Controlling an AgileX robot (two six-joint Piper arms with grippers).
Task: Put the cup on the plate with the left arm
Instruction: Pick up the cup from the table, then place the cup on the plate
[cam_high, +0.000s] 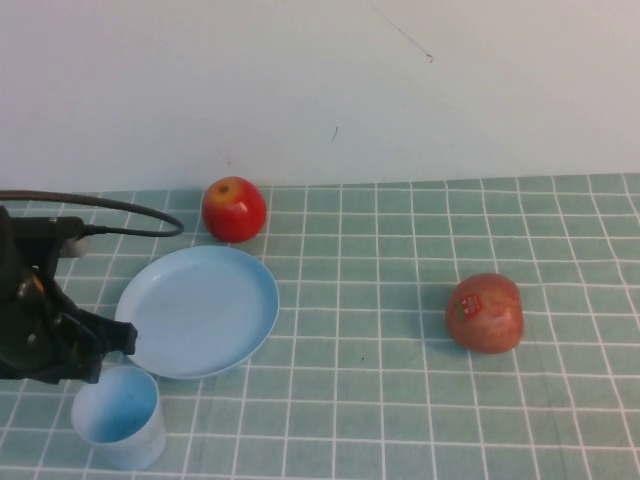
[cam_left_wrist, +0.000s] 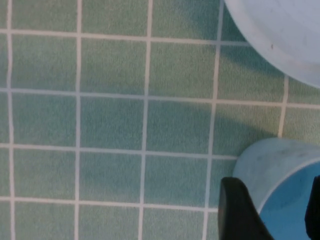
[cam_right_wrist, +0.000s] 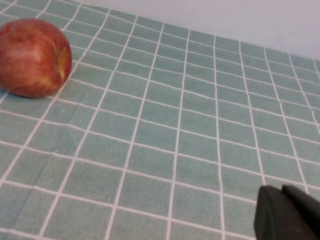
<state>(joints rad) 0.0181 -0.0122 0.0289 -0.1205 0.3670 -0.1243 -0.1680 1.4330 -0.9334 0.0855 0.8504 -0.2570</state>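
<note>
Cup: we see it upright on the cloth, just beside the plate, not yet on it.
Left gripper: above the cup's rim, fingers spread, apparently to straddle its wall.
Right gripper: away from the plate; it is closed and empty.

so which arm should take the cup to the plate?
Left. Its hand is open astride the cup rim, beside the plate. The right hand is nowhere near the cup.
</note>
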